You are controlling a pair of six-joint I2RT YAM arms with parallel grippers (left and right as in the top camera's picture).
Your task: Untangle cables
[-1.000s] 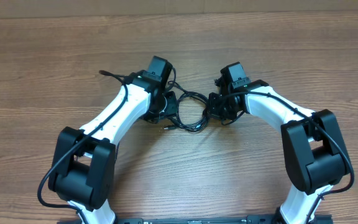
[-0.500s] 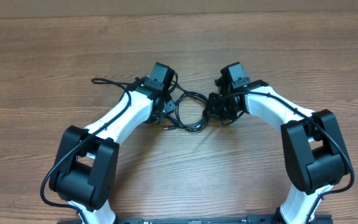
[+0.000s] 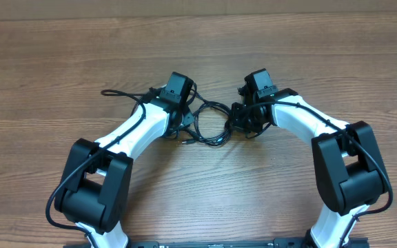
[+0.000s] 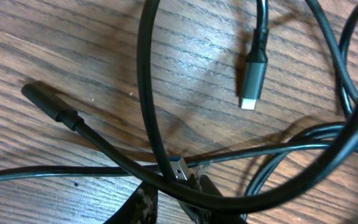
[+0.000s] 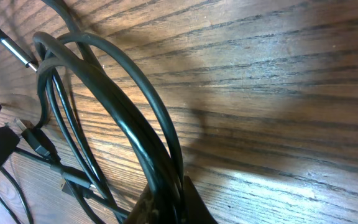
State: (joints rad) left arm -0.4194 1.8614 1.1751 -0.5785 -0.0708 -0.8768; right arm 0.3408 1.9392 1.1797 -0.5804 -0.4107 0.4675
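Right end effector (image 5: 166, 202) on cables (image 5: 127, 102), wood-grain table (image 5: 278, 81)

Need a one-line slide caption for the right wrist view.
Right tool shut on a bundle of looped black cables, wooden table beneath.

We're going over every view and there's no writing for us to read. The black cables (image 3: 211, 124) carry no print we can make out, and the plug (image 4: 254, 73) lying loose shows only a dark shell with a plain silvery tip. We get no legible label, number or sign from the white casing of the left arm (image 3: 138, 129), the right arm (image 3: 302, 120) or the wooden table (image 3: 198, 41).
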